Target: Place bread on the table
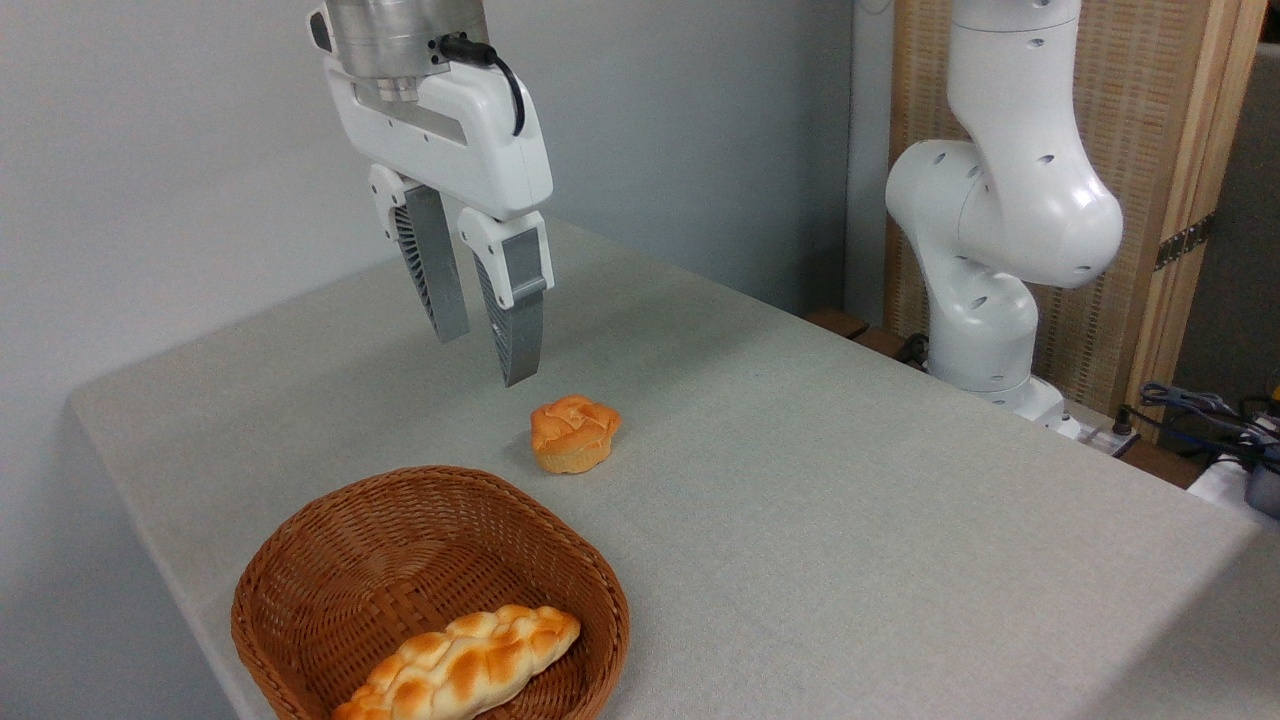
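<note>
Currently bread [462, 668] lies in basket [300, 560]; hand [485, 350] empty, fingers parted, above table [850, 480] at bun's [573, 432] 11 o'clock.

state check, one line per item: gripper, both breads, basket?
gripper: jaws open, empty, raised above the table, behind the bun
braided loaf: lying in the basket, untouched
bun: resting on the table, outside the basket
basket: upright on the table, holds only the loaf
</note>
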`<act>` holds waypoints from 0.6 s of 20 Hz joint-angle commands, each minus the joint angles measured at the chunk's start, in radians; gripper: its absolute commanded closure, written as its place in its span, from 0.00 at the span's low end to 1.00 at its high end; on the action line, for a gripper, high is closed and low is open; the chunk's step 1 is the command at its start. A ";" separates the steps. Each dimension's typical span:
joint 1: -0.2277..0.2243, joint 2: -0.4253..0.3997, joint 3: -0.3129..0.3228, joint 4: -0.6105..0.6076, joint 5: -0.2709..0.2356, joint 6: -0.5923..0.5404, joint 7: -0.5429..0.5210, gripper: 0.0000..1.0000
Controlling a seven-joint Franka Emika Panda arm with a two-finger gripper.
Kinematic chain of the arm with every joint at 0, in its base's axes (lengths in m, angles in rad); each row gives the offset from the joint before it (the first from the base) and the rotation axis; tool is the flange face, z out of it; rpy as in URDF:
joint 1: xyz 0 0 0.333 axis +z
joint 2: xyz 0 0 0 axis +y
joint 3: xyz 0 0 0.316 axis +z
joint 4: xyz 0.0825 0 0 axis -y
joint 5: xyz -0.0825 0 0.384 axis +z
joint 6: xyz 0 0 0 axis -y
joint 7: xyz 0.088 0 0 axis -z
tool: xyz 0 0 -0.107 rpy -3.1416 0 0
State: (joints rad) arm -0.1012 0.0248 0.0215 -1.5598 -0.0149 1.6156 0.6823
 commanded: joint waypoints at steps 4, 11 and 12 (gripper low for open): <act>-0.002 0.009 0.008 0.020 -0.020 -0.029 -0.015 0.00; -0.002 0.012 0.008 0.020 -0.022 -0.028 -0.020 0.00; -0.002 0.012 0.008 0.018 -0.022 -0.028 -0.020 0.00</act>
State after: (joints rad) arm -0.1004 0.0265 0.0215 -1.5598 -0.0149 1.6156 0.6823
